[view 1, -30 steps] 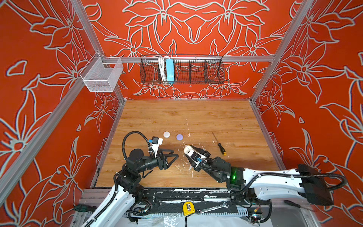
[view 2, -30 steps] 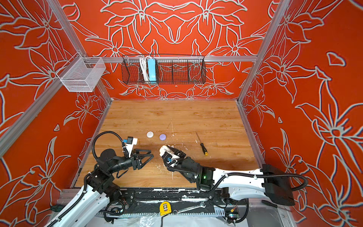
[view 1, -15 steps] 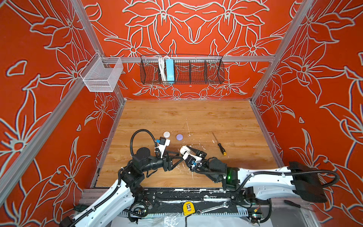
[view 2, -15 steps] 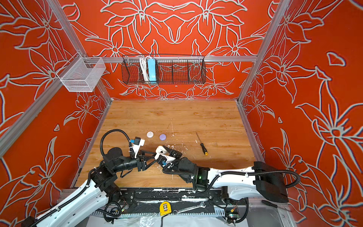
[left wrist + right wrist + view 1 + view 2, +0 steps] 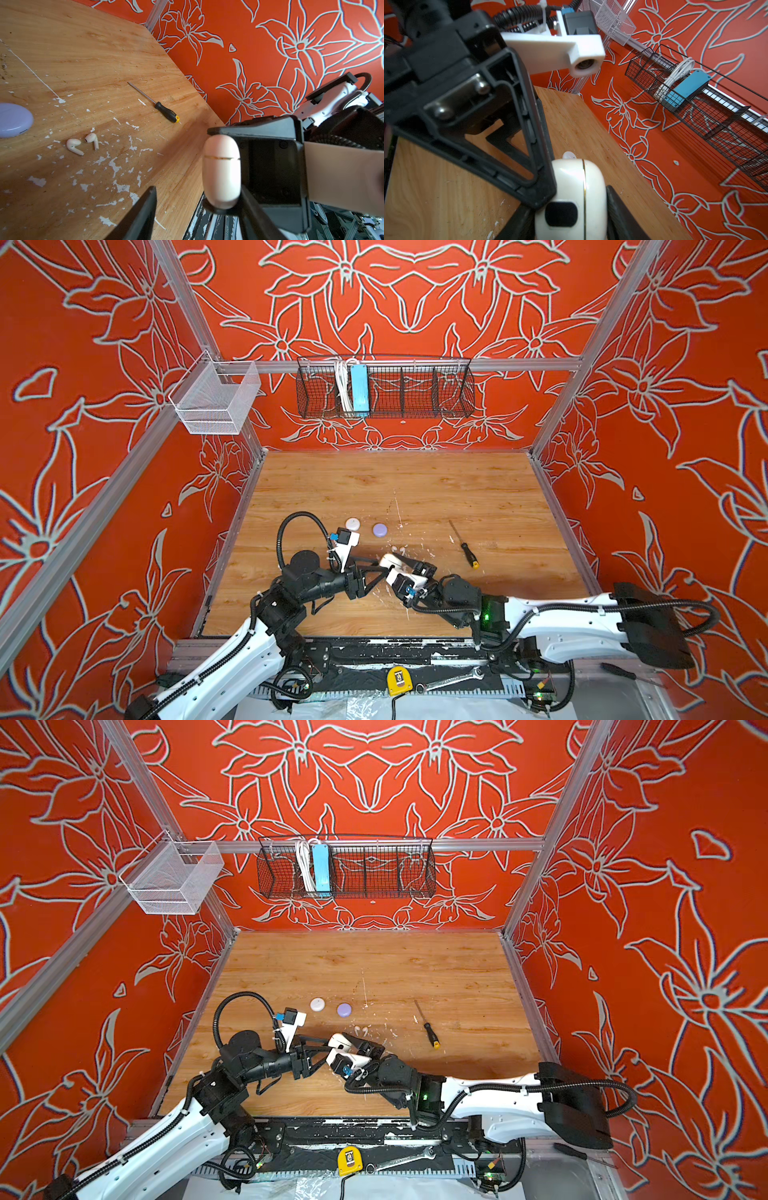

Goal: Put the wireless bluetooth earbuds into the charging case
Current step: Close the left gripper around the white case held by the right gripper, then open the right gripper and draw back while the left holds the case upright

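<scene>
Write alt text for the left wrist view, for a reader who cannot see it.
A closed cream charging case is held in the right gripper over a paint-flecked wooden table, with the left gripper open beside it. Two white earbuds lie loose on the table near a lavender case and a screwdriver.

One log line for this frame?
right gripper: shut on charging case, lid closed | left gripper: open, finger against case | earbuds: two, loose on table

Bright, even light; the close-up charging case (image 5: 571,185) looks blurred.
</scene>
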Motion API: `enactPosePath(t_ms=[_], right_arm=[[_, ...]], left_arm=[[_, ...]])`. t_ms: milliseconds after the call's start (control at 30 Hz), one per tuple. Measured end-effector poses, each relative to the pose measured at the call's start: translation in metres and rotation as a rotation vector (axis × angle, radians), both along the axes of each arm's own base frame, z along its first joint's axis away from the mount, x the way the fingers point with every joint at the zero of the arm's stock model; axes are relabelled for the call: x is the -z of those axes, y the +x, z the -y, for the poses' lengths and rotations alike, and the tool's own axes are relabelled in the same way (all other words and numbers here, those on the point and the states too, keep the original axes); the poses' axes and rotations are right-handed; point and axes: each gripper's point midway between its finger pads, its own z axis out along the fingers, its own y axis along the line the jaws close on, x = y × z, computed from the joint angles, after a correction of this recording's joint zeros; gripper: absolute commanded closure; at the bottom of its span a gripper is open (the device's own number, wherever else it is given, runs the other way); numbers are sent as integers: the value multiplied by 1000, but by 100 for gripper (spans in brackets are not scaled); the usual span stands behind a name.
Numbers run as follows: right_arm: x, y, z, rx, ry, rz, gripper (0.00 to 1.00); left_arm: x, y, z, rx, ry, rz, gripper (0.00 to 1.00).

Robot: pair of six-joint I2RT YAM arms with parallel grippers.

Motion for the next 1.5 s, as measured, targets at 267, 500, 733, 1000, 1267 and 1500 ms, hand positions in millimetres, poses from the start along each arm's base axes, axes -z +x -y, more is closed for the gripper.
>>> enactPosePath(t_ms=[267, 500, 733, 1000, 1267, 1500], right_arm=[[6, -1, -3, -6, -23, 6, 73], [17, -2, -8, -13, -57, 8, 73], [18, 0, -11, -8, -62, 19, 73], [10, 2, -11, 12, -47, 33, 73], [10, 1, -11, 12, -48, 36, 73], [10, 2, -10, 16, -50, 37, 46]], left_arm=[[3, 1, 2, 8, 7, -15, 46], [10, 3, 5, 17, 21, -38, 51], [10, 2, 6, 21, 21, -40, 54], [5, 1, 5, 22, 9, -22, 55], [1, -2, 8, 54, 3, -3, 87], [1, -1, 9, 58, 9, 3, 100]])
